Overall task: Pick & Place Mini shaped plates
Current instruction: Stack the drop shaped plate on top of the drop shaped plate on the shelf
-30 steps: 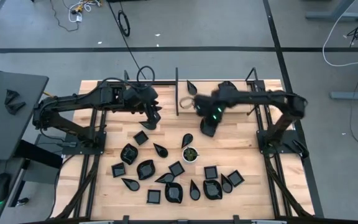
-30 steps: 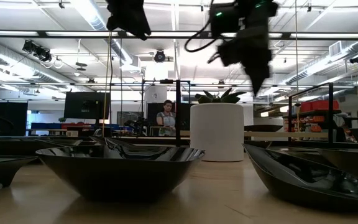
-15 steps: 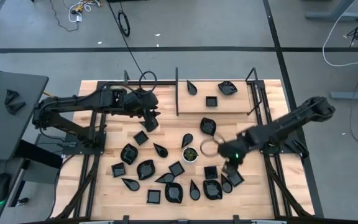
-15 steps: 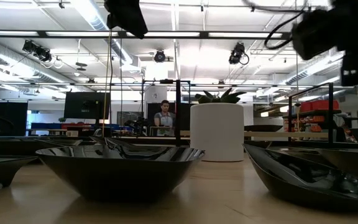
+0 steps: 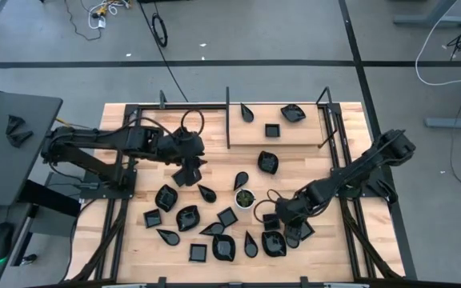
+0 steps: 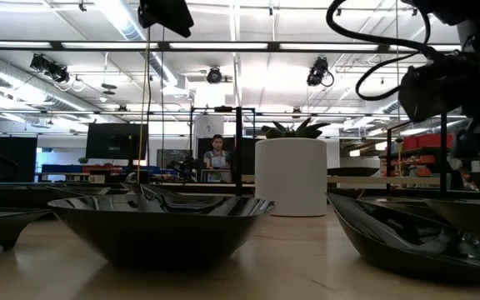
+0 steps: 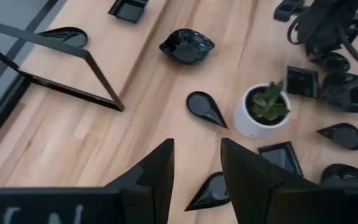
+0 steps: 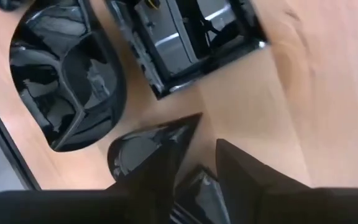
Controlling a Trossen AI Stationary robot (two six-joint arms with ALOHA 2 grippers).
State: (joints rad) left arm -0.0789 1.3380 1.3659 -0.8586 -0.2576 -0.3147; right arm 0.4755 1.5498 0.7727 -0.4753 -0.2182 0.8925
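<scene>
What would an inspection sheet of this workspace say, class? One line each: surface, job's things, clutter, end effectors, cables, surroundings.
Surface: wooden table with a black frame at the back.
Job's things: mini shaped plates scattered at the front; three on the raised shelf at the back.
Clutter: potted plant in a white cup, among the plates.
End effectors: left end effector open above the table; right end effector open, low over the front plates.
Cables: cable on the floor.
Surroundings: person beyond the table.
</scene>
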